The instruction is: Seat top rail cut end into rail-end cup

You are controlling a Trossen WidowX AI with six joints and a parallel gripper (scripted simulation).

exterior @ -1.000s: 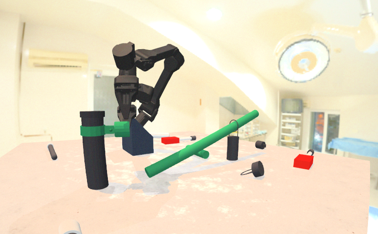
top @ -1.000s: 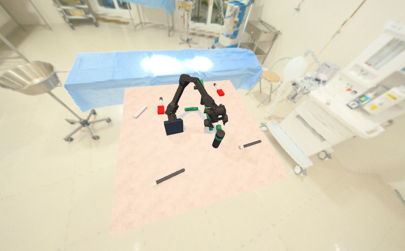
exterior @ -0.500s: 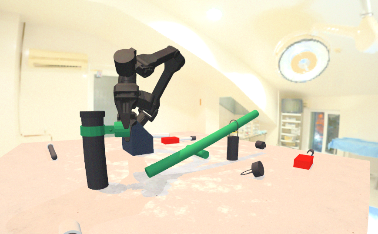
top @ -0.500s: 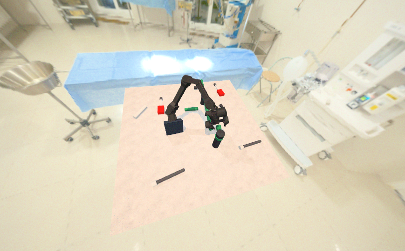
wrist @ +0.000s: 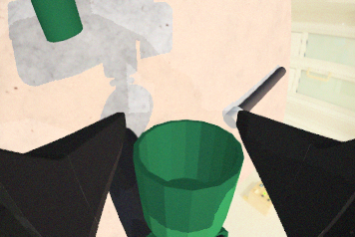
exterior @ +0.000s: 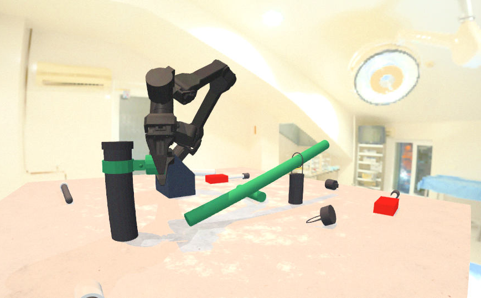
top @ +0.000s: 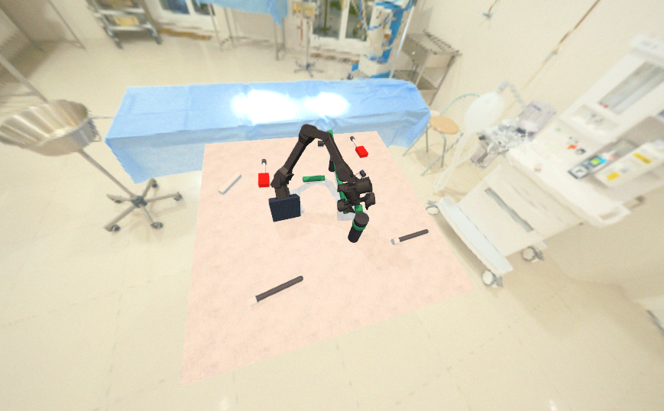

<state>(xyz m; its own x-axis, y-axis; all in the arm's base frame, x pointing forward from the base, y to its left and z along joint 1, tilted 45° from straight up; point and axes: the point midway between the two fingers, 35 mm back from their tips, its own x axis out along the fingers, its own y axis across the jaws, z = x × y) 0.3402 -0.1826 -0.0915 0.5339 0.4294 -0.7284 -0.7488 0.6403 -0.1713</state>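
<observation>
The green rail (top: pixel 338 180) (exterior: pixel 257 183) (wrist: pixel 52 10) slopes down through the wire loop (exterior: pixel 296 153) on the small post (exterior: pixel 295 192). Its lower end hangs low, clear of the cup and big post. The green cup (exterior: pixel 150 164) (wrist: pixel 189 211) is empty, its mouth facing the rail side. It hangs on the brace band (top: pixel 359 228) (exterior: pixel 117 167), high on the big black post (top: pixel 354 236) (exterior: pixel 123 211), just below the post cap (top: pixel 361 218) (exterior: pixel 117 145). My gripper (top: pixel 356 205) (exterior: pixel 161 178) (wrist: pixel 181 118) is open, a finger on each side of the cup, with gaps beside it in the wrist view.
A short green tube (top: pixel 313 179) (exterior: pixel 259 196) lies behind the rail. A loose loop cap (exterior: pixel 328 215) lies near the small post. Dark rods (top: pixel 279 289) (top: pixel 412 235) lie around the big post. Red blocks (top: pixel 263 179) (top: pixel 361 151) lie farther back.
</observation>
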